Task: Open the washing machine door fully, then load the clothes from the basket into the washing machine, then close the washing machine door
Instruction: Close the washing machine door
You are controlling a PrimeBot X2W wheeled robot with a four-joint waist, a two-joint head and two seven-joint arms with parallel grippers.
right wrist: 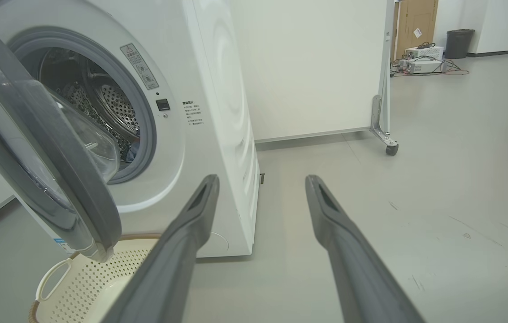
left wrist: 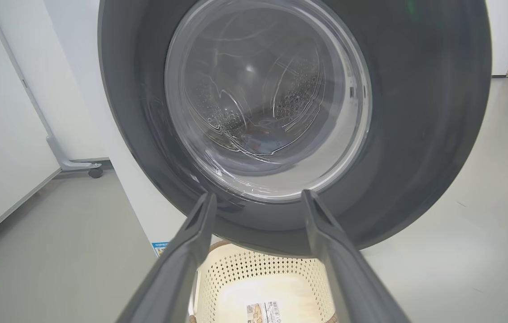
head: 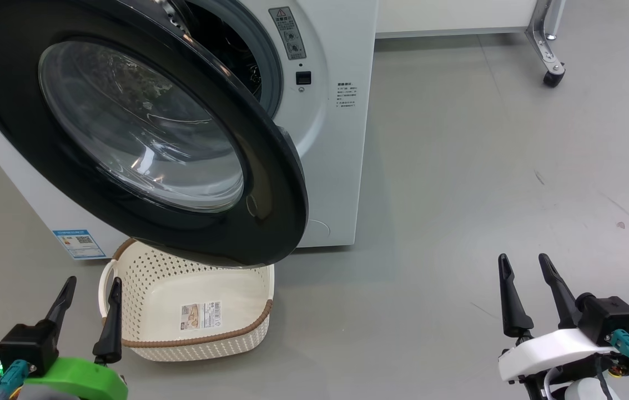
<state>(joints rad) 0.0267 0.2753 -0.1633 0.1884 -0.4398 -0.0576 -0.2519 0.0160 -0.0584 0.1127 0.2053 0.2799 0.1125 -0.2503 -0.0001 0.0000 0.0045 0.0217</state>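
The washing machine (head: 336,166) stands at the upper left with its door (head: 270,183) swung partway out over the basket (head: 225,289). The cream basket holds nothing but its label. A bit of blue cloth (right wrist: 132,148) shows low inside the steel drum (right wrist: 110,98), and a blue and orange patch (left wrist: 258,132) shows through the door glass (left wrist: 415,112). My left gripper (head: 95,282) is open beside the basket's left handle, below the door. My right gripper (head: 523,260) is open over bare floor, well right of the machine. Both hold nothing.
A white wheeled partition stands behind the machine, with one caster (head: 553,72) at the upper right and another (left wrist: 95,172) on the machine's other side. Far off are cabled boxes (right wrist: 422,65) and a dark bin (right wrist: 459,42). Grey floor stretches to the right of the machine.
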